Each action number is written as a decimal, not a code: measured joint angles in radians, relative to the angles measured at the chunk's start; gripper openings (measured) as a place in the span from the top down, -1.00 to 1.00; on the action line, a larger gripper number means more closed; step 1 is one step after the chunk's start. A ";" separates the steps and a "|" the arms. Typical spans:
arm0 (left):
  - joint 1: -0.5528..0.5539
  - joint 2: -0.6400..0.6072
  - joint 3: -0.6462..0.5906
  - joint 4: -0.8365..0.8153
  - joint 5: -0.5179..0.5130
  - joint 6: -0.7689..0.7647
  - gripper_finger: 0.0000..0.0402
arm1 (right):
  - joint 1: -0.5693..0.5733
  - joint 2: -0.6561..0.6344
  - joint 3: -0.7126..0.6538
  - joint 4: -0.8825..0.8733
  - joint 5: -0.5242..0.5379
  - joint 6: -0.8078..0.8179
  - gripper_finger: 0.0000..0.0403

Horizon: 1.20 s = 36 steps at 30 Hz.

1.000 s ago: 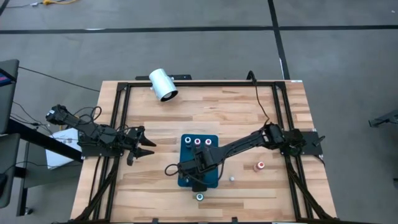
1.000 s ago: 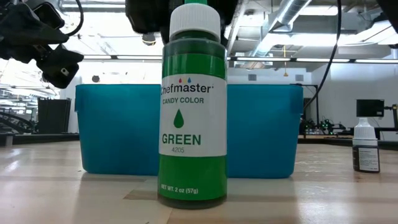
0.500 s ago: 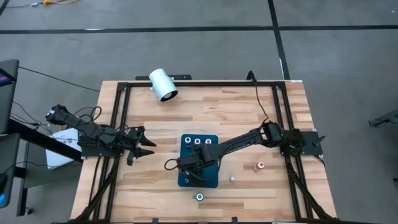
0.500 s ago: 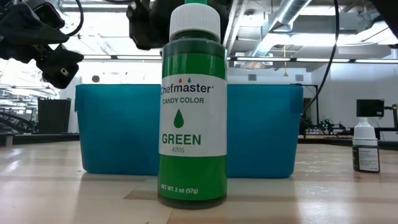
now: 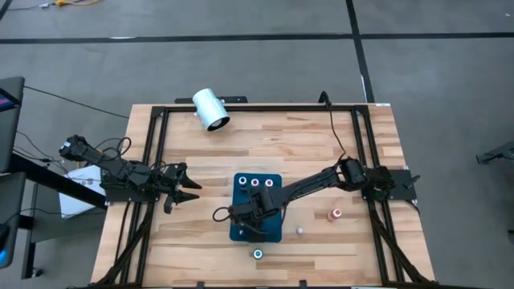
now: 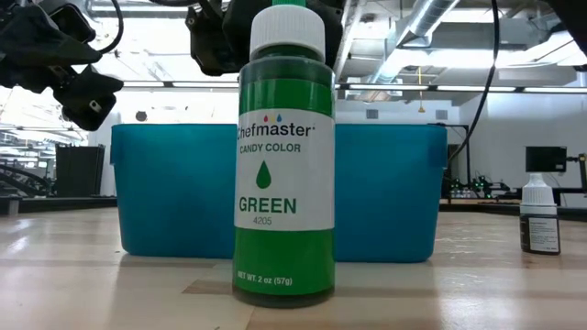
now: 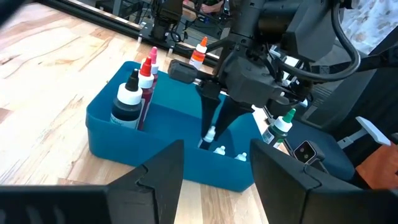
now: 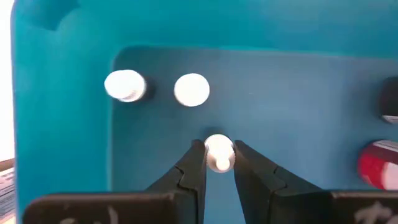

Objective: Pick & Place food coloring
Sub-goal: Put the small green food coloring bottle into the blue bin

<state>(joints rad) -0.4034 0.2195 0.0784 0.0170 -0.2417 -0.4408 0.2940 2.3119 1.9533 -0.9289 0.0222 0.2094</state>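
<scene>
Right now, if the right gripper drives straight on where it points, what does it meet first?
The right gripper, jaws shut on a white-capped bottle, points down into the blue bin. Bare bin floor lies straight ahead, so the bottle's base would likely touch it first; depth is unclear.

A pale, smooth wooden table top [image 5: 201, 233] with visible grain is framed in matt black metal rails [image 5: 257, 107], while a smooth teal plastic bin [image 7: 155, 149] and a glossy green plastic bottle [image 6: 284, 183] with a paper-like label are seen.
</scene>
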 joint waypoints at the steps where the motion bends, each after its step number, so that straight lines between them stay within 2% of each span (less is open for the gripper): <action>1: 0.000 0.000 0.000 0.000 0.000 0.000 0.13 | 0.000 0.000 0.000 0.001 0.000 0.000 0.70; 17: 0.000 0.000 0.000 0.000 0.000 0.000 0.13 | 0.000 0.000 0.000 0.030 -0.025 0.000 0.68; 29: 0.000 0.000 0.000 0.000 0.000 0.000 0.13 | -0.002 0.000 0.000 0.026 -0.024 0.000 0.30; 36: 0.000 0.000 0.000 0.000 0.000 0.000 0.13 | -0.002 0.000 0.001 0.007 -0.024 0.000 0.19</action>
<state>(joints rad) -0.4033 0.2199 0.0784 0.0170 -0.2417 -0.4404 0.2920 2.3116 1.9541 -0.9217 -0.0017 0.2097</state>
